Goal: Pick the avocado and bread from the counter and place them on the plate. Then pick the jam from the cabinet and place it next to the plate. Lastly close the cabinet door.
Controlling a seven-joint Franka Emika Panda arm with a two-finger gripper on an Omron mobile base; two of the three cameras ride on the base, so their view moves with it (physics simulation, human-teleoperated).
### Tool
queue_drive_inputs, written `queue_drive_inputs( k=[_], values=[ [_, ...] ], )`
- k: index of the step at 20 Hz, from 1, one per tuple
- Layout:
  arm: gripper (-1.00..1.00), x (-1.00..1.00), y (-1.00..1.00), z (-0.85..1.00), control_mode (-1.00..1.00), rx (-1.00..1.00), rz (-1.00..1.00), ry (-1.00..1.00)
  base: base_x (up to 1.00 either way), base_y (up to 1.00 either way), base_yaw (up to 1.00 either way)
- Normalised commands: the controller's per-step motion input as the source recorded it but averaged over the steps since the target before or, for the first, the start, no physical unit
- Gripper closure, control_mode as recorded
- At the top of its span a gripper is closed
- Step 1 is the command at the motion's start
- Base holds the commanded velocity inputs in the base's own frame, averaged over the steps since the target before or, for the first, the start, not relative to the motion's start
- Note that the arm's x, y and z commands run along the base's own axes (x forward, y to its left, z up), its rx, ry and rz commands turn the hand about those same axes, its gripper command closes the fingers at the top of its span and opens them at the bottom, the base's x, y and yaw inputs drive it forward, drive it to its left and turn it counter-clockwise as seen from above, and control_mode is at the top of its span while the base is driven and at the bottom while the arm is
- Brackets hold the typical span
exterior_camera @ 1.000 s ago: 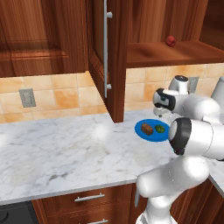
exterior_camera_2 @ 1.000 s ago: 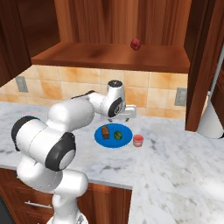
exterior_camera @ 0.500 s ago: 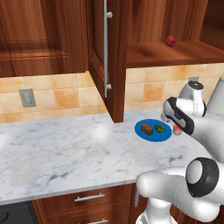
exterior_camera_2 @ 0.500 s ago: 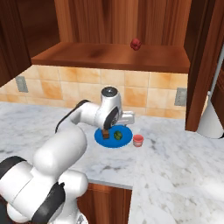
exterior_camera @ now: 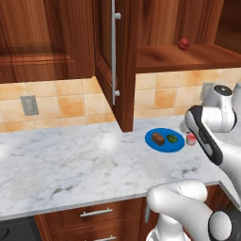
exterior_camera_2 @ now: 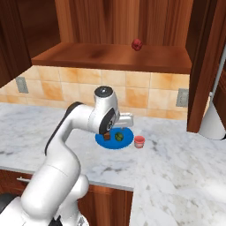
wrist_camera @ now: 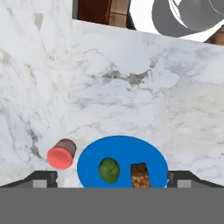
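While hanging above the counter, here's what I see:
My gripper: 2 dark finger tips spread wide at the bottom corners of the hand view, nothing btwn them, holding nothing.
Plate: flat round bright blue plate sits on the marble right below me, btwn my tips in the hand view; also seen in left base view and right base view, partly behind my arm there.
Avocado: small dark green oval avocado lies on the plate, on its jar-ward half; left base view, right base view.
Bread: small brown loaf-shaped bread block also on the plate, just beside the avocado, not touching it; left base view.
Jam: small squat pink-red jam jar stands upright on the marble just beside the plate's rim, apart from my nearer tip; left base view, right base view.
Counter: broad white-grey veined marble counter w/ wooden drawers below.
Cabinet: dark reddish-brown wooden wall cabinet, shelf bare but for a dark red round fruit-like thing at the back.
Cabinet door: tall reddish-brown panel door w/ long silver bar handle stands swung open, edge-on to the left base view, well apart from my hand.
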Motion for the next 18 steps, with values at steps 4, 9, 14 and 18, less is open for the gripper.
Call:
queue_drive_inputs(
  k=[4,9,14,18],
  values=[
    [-1.0,-0.76,0.0,0.31,-1.0,0.01,-0.18,-0.02,0.0,0.0,0.0],
    [-1.0,-0.57,0.0,0.22,-1.0,0.01,-0.19,-0.03,0.0,0.0,0.0],
    [-1.0,-0.49,0.0,0.13,-1.0,0.01,-0.12,-0.04,0.0,0.0,0.0],
    [-1.0,-0.39,0.0,0.28,-1.0,0.06,-0.01,-0.05,0.0,0.0,0.0]
  ],
)
